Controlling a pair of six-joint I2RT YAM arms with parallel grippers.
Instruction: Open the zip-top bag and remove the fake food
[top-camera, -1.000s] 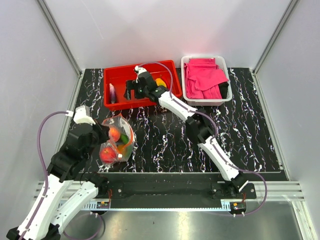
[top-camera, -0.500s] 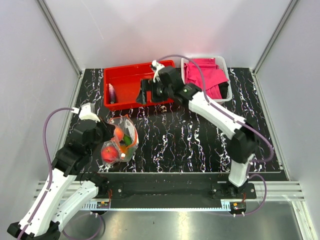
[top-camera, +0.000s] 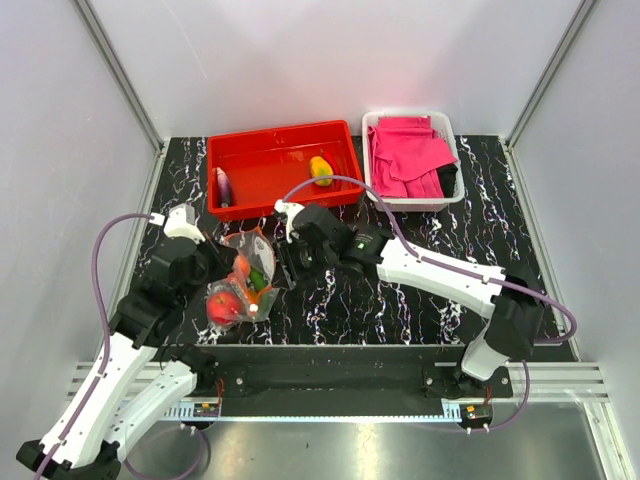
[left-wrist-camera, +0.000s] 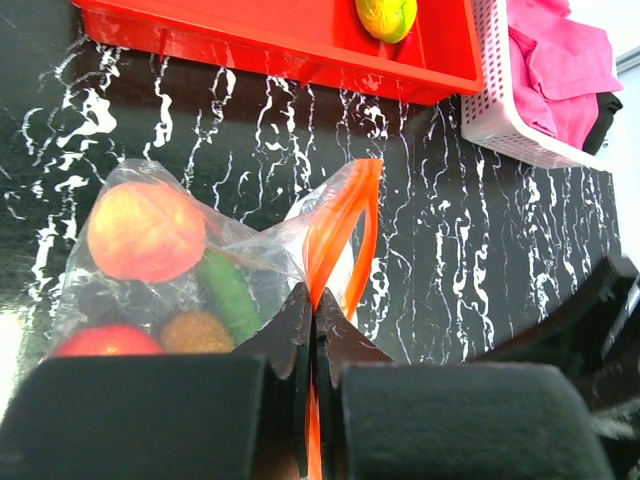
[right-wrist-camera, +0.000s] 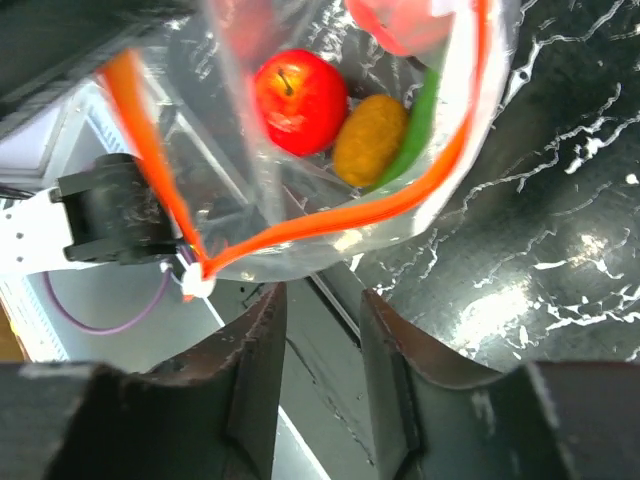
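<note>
The zip-top bag (top-camera: 243, 287) hangs by its red-orange zip strip (left-wrist-camera: 338, 232) from my left gripper (left-wrist-camera: 313, 295), which is shut on that strip. The bag's mouth gapes open in the right wrist view. Fake food shows inside: a red apple (right-wrist-camera: 299, 101), a brown kiwi (right-wrist-camera: 370, 140), a green chili (left-wrist-camera: 228, 291) and an orange-red fruit (left-wrist-camera: 145, 230). My right gripper (right-wrist-camera: 320, 295) sits just outside the bag's open zip edge (right-wrist-camera: 330, 222), jaws partly apart with nothing between them. In the top view it (top-camera: 283, 262) is right beside the bag. A mango (top-camera: 321, 170) and a purple eggplant (top-camera: 223, 186) lie in the red tray.
The red tray (top-camera: 270, 160) stands at the back left of the black marbled table. A white basket (top-camera: 445, 195) of pink cloths (top-camera: 405, 155) sits to its right. My right arm (top-camera: 430, 270) stretches across the table's middle.
My right arm swung from the red tray, where the mango now lies, back to the bag, and its jaws narrowed. The left gripper kept its hold and shifted slightly.
</note>
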